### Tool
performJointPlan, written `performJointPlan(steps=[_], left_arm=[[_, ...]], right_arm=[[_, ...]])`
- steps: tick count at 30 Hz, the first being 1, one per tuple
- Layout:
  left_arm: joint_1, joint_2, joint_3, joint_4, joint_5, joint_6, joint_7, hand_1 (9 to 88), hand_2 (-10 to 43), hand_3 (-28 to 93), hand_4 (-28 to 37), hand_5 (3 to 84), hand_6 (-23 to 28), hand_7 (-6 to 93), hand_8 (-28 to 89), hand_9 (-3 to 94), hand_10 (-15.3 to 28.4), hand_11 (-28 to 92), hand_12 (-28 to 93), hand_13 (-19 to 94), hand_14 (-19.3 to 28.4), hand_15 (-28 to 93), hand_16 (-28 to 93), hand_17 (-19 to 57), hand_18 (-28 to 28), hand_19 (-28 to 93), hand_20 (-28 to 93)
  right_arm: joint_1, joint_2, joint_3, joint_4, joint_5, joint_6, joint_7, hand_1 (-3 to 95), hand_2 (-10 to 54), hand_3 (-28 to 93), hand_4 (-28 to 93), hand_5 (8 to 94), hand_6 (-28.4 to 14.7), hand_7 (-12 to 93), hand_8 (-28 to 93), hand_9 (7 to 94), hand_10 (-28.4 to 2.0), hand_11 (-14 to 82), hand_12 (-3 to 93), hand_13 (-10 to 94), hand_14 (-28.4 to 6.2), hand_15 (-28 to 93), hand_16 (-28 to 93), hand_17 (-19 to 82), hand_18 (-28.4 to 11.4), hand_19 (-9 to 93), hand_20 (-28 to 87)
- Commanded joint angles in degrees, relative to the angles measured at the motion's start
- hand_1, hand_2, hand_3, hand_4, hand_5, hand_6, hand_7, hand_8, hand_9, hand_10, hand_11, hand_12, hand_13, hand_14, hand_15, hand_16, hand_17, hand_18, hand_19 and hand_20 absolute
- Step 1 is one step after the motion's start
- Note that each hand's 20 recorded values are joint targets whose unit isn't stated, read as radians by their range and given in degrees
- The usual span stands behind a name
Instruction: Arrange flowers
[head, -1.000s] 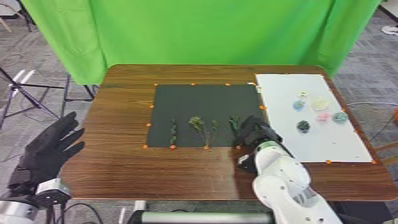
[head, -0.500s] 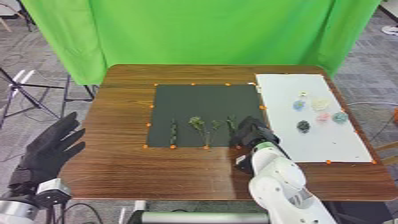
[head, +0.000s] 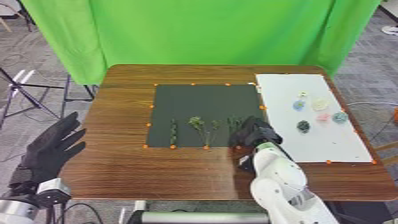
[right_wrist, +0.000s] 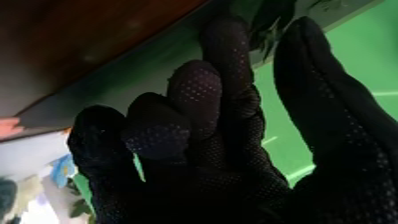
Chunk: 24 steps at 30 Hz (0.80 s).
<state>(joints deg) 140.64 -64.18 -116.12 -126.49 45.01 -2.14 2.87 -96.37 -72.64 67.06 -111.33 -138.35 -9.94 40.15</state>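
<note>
Head view: a brown wooden table (head: 115, 170) stands before a green curtain (head: 204, 35), with a black mat and a white sheet side by side on it.
Left robot hand (head: 44, 150): over the table's left edge, spread wide, fingers straight and apart.
Black mat (head: 204, 97): flat on the table, with small orange marks along its edges.
Leftmost sprig (head: 173, 132): a narrow dark green piece lying lengthwise on the near part of the mat.
Branching sprig (head: 197, 122): next to the right, its bushy head toward the far side, its thin stalk toward the near edge.
Thin sprig (head: 214, 127): just beside the branching one.
Leafy stem (head: 235, 123): farther right on the mat, directly beside the right hand.
Right robot hand (head: 258, 134): at the mat's near right corner, back up; in the right wrist view the hand (right_wrist: 222, 195) is loosely open, fingers a little bent, thumb apart from them, with greenery beyond the tips.
White sheet (head: 306, 147): right of the mat.
Flower heads: on the sheet, a blue one (head: 298, 105), a small yellowish one (head: 303, 94) just beyond it, a dark green one (head: 303, 126) nearer, a cream one (head: 320, 104), a pink one (head: 322, 117) and, rightmost, a teal one (head: 339, 117).
</note>
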Motion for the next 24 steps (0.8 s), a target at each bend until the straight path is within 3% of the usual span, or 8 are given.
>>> performJointPlan(steps=[1, 3, 5, 10, 17, 24], left_arm=[[0.25, 0.14, -0.21, 0.11, -0.26, -0.67, -0.5, 23.0, -5.1, 71, -28.3, 24.1, 1.3, 17.4, -9, 17.9, 8.6, 11, 20, 13, 11.6, 17, 7, -11.5, 17.9, 33, 10], [0.34, -0.11, -0.31, -0.02, -0.14, -0.69, -0.49, 23.0, -5.1, 71, -28.3, 24.1, 1.3, 17.3, -9, 17.9, 8.6, 11, 20, 13, 11.6, 17, 7, -11.5, 17.9, 33, 10], [0.37, -0.21, -0.31, -0.08, -0.07, -0.74, -0.45, 23.1, -4.9, 70, -28.3, 24.1, 1.2, 17.4, -9, 17.8, 8.6, 11, 20, 13, 11.6, 17, 7, -11.4, 17.9, 33, 10], [0.84, -0.63, -0.39, -0.33, 0.01, -0.46, -0.06, 23.1, -4.8, 70, -28.3, 24.1, 1.2, 17.4, -9, 17.9, 8.5, 11, 20, 14, 11.7, 17, 7, -11.5, 17.9, 33, 10], [1.05, -1.08, -0.24, -0.5, 0.09, -0.16, 0.34, 23.1, -4.7, 70, -28.3, 24.2, 1.2, 17.4, -9, 17.9, 8.6, 10, 19, 14, 11.6, 17, 7, -11.4, 17.9, 33, 10], [1.23, -1.28, -0.5, -0.69, 0.12, 0.1, 0.54, 23.0, -4.6, 70, -28.3, 24.2, 1.2, 17.5, -9, 17.9, 8.6, 10, 19, 14, 11.6, 17, 7, -11.4, 17.9, 33, 10]], right_arm=[[-2.1, 3.32, 0.22, 0.55, -5.6, -0.42, 0.42, 27.9, -6.9, 80, -23, 64.0, -3.0, 50, 8, 69.9, -13.5, 58.8, 47.6, 67, -11.2, 81, 38, 34, -22.9, 93, 60], [-1.98, 4.53, 0.87, -0.02, -5.48, 1.73, 0.47, 27.1, -6.4, 81, -22, 62.2, -3.7, 50, 1, 67.6, -13.8, 59.0, 47.2, 65, -11.5, 82, 37, 33, -22.9, 93, 59], [-1.92, 6.32, 2.04, -0.06, -6.22, 6.23, -0.94, 26.3, -6.1, 82, -22, 56.3, -5.1, 53, -14, 60.7, -14.5, 59.9, 46.3, 61, -12.4, 82, 36, 31, -22.5, 93, 58], [-0.11, 11.81, 4.11, 0.87, -9.03, 13.53, 0.25, 27.5, -7.6, 85, -23, 43.2, -6.8, 50, -19, 43.2, -18.1, 55.3, 37.6, 50, -14.4, 82, 31, 25, -21.9, 89, 57], [-0.31, 17.25, 8.57, 1.82, -8.98, 9.96, 3.82, 26.8, -8.6, 88, -24, 34.3, -6.7, 42, -17, 34.3, -18.6, 38.6, 29.2, 31, -15.3, 61, 15, 12, -22.1, 70, 50], [-0.88, 18.19, 10.53, 3.38, -7.21, 5.6, 3.65, 29.3, -8.8, 89, -24, 34.4, -6.5, 39, -16, 35.1, -17.7, 33.8, 27.8, 31, -14.6, 54, 15, 10, -22.0, 65, 45]])
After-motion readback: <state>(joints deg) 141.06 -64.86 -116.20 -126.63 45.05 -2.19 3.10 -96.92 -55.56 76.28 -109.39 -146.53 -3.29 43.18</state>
